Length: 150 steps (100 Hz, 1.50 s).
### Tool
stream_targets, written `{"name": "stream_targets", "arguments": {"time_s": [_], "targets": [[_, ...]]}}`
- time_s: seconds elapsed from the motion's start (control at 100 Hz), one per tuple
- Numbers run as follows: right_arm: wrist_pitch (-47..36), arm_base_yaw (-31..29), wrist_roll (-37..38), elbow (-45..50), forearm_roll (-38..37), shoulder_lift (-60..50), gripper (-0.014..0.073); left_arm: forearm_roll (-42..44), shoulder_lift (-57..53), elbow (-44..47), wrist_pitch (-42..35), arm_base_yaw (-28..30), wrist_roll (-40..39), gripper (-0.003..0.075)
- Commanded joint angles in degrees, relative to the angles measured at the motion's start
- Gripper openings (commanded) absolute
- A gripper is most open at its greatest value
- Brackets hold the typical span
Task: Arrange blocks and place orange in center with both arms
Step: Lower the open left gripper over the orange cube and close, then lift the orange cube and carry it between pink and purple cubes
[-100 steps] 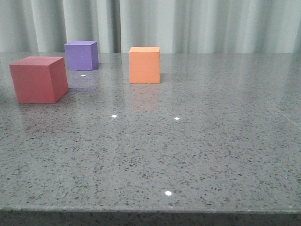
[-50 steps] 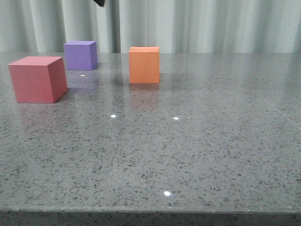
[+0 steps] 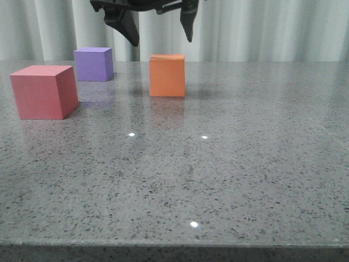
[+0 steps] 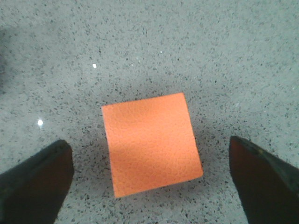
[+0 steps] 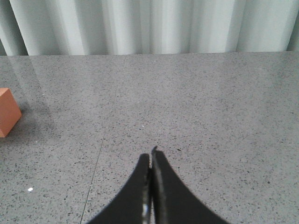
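Note:
The orange cube [image 3: 167,76] stands on the grey table, right of the purple cube [image 3: 94,64] and the pinkish-red cube [image 3: 43,91]. My left gripper [image 3: 162,38] hangs open just above the orange cube, one finger on each side. In the left wrist view the orange cube [image 4: 150,142] lies between the two dark fingers [image 4: 35,184], apart from both. My right gripper [image 5: 152,156] is shut and empty over bare table; the orange cube's corner [image 5: 7,112] shows far off at that view's edge.
The speckled grey table [image 3: 218,174] runs to a front edge near the camera. Pale curtains [image 3: 262,30] hang behind it. The purple and pinkish-red cubes stand at the far left.
My left gripper has come down into the front view from above and now hangs open over the orange cube. The cubes have not moved.

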Motion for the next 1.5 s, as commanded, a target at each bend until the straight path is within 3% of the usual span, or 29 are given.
{"name": "stream_targets", "arguments": {"time_s": [0.0,0.35,0.41,0.62,0.69,1.17,1.37,1.49], "targets": [[-4.8,-0.4,-0.4,-1.5,-0.7,0.1,-0.0069,1.0,-2.0,-2.1,-4.1,-0.4,-0.6,0.0627],[-4.8,-0.4,-0.4,-1.5,-0.7,0.1,-0.0069,1.0,1.3,-2.1,-4.7,-0.2,-0.6,0.0613],[-4.8,-0.4,-0.4,-1.5,-0.7,0.1,-0.0069,1.0,2.1,-2.1,-4.7,-0.2,-0.6,0.0575],[-4.8,-0.4,-0.4,-1.5,-0.7,0.1,-0.0069,1.0,2.8,-2.1,-3.9,-0.2,-0.6,0.034],[-4.8,-0.4,-0.4,-1.5,-0.7,0.1,-0.0069,1.1,2.5,-2.1,-3.4,-0.2,-0.6,0.03],[-4.8,-0.4,-0.4,-1.5,-0.7,0.1,-0.0069,4.7,-8.5,-0.4,3.9,1.6,2.2,0.0297],[-4.8,-0.4,-0.4,-1.5,-0.7,0.1,-0.0069,3.8,-16.3,8.7,0.5,6.7,5.3,0.0297],[-4.8,-0.4,-0.4,-1.5,-0.7,0.1,-0.0069,1.2,-21.0,16.2,-6.3,11.1,8.2,0.0297]]}}
